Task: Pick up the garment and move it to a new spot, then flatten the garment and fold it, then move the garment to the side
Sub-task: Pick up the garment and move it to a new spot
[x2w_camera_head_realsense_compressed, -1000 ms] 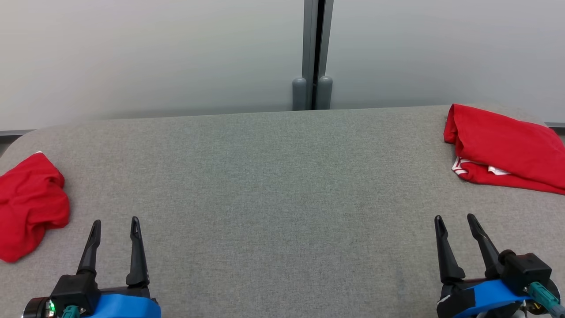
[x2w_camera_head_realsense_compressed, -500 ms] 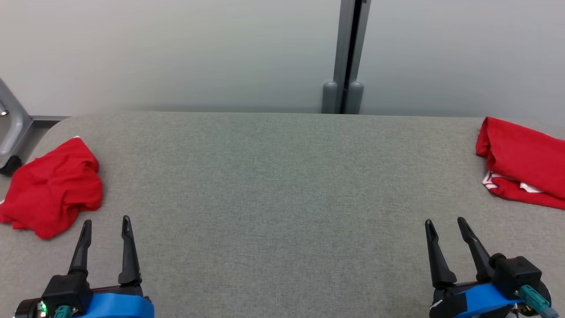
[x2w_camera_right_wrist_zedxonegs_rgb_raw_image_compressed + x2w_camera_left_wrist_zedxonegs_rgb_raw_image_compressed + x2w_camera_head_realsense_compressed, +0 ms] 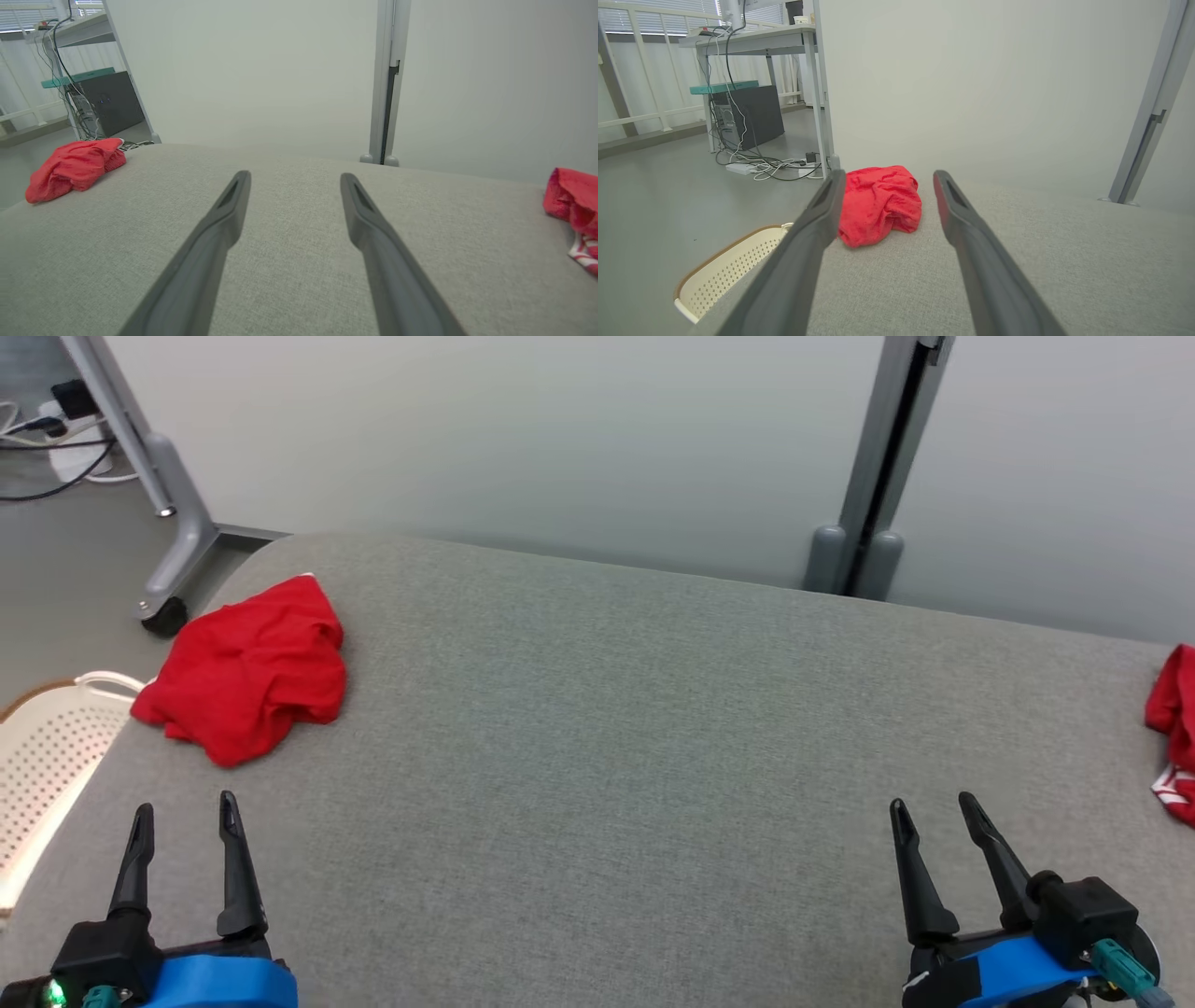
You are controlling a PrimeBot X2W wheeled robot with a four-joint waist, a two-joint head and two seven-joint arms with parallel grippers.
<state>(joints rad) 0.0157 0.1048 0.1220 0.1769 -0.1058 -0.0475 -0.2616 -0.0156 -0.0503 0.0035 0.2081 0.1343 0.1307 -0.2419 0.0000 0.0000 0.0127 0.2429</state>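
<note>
A crumpled red garment (image 3: 247, 669) lies near the far left corner of the grey table (image 3: 607, 756); the left wrist view has this garment (image 3: 878, 203) straight ahead, partly behind one finger. My left gripper (image 3: 185, 810) hovers open near the table's front left, a short way in front of it, holding nothing. At the front right my right gripper (image 3: 934, 807) is open and empty too. The right wrist view places the garment (image 3: 72, 165) far off to the left. A second red garment (image 3: 1174, 733) with white trim, folded, sits at the right edge, cut off by the picture.
A white perforated basket (image 3: 42, 756) stands on the floor beside the table's left edge. A grey wheeled frame leg (image 3: 173, 537) and cables (image 3: 770, 165) lie beyond the far left corner. A pale partition wall (image 3: 560, 439) runs behind the table.
The head camera has turned left: the crumpled garment now sits further into the picture and the folded one has slid to the right edge. Both grippers stay open.
</note>
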